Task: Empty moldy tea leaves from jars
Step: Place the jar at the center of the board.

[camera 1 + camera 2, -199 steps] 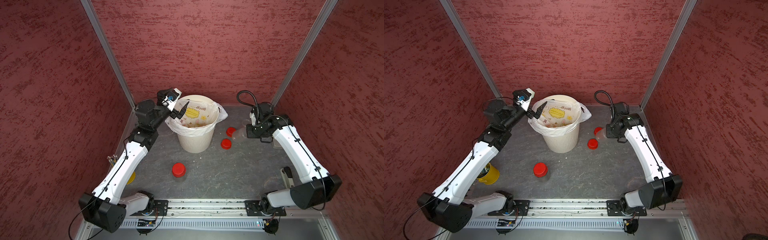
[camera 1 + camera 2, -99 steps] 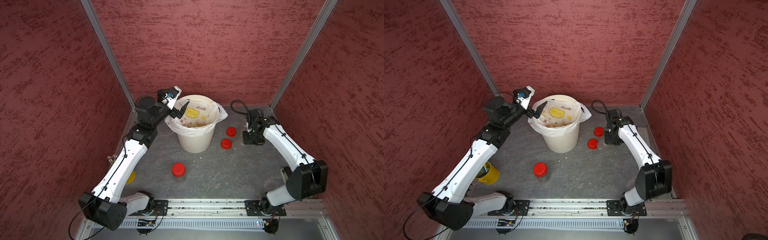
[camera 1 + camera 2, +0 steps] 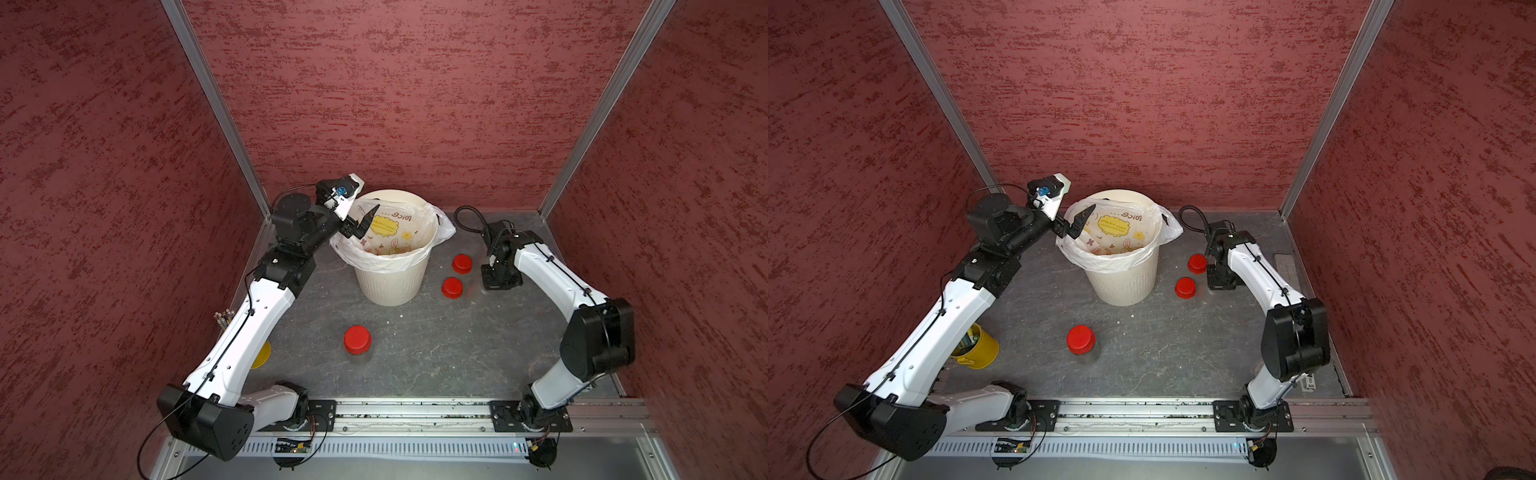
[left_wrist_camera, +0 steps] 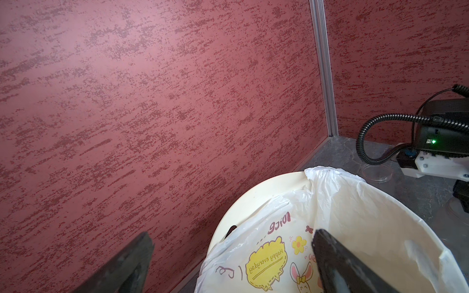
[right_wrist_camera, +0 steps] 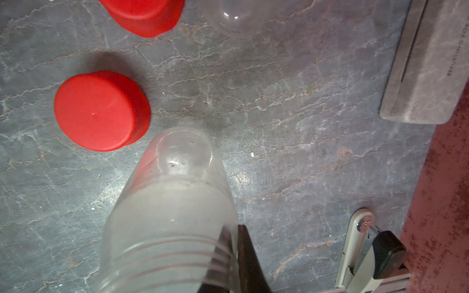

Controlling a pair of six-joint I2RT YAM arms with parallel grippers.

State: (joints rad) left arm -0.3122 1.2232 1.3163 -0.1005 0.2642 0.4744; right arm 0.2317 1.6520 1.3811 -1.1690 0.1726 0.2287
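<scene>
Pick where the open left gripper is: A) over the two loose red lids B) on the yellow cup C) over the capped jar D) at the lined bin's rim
D: the left gripper hangs open at the rim of the bin, one finger over its bag.

Bin point(image 3: 1125, 286): cream, near the tabletop's point(image 3: 1183, 353) back edge.
Left gripper point(image 3: 1075, 220): jaws wide apart, over the bin's rim.
Jar point(image 3: 1080, 338): closed, nearer the front edge.

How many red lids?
3 lids. One on the closed jar in front of the bin; two loose on the table by the open jar in the right gripper. Bin interior partly hidden.
</scene>
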